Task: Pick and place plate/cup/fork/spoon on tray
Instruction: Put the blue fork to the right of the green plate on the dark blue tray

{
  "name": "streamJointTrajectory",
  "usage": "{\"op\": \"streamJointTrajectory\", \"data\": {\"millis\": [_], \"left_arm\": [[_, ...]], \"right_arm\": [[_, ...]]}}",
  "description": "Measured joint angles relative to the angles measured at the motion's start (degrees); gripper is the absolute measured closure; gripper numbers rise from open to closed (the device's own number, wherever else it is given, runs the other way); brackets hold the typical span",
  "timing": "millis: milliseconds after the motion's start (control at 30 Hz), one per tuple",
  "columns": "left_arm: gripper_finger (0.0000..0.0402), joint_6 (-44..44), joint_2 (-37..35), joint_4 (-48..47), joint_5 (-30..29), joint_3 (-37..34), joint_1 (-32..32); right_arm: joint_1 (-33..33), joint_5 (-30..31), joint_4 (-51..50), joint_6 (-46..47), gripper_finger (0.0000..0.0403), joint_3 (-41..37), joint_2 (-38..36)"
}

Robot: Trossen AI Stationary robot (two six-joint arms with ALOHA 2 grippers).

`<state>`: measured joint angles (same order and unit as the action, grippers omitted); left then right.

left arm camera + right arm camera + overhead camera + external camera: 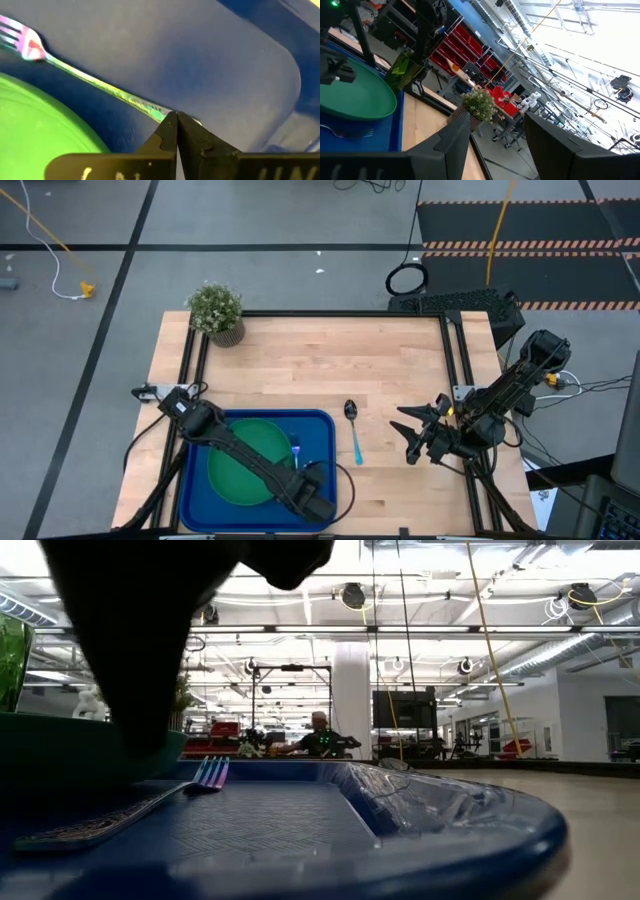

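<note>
Fork (90,82) lies in the blue tray (318,430) at lower centre of our high view, beside the green plate (240,460), handle end beneath the shut, empty left gripper (176,120); right gripper (415,435) hangs open at right.

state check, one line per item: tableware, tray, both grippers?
plate: flat on the tray.
fork: lying on the tray beside the plate.
spoon: on the table, off the tray.
cup: upright.
tray: on the table.
left gripper: shut, empty, above the fork handle.
right gripper: open, empty.
</note>
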<state>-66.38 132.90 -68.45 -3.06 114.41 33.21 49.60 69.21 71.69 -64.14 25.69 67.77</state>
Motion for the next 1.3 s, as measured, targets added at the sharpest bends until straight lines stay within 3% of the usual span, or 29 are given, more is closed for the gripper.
{"op": "streamJointTrajectory", "data": {"millis": [667,1300], "left_arm": [[0.0399,-1.7,1.6,4.2,-1.1,-0.1,3.4],[0.04,7.1,2.5,-0.2,-0.8,0.0,2.4]], "right_arm": [[0.0,0.0,0.0,0.0,0.022,0.0,0.0],[0.0,-0.1,0.0,0.0,0.022,0.0,0.0]]}}
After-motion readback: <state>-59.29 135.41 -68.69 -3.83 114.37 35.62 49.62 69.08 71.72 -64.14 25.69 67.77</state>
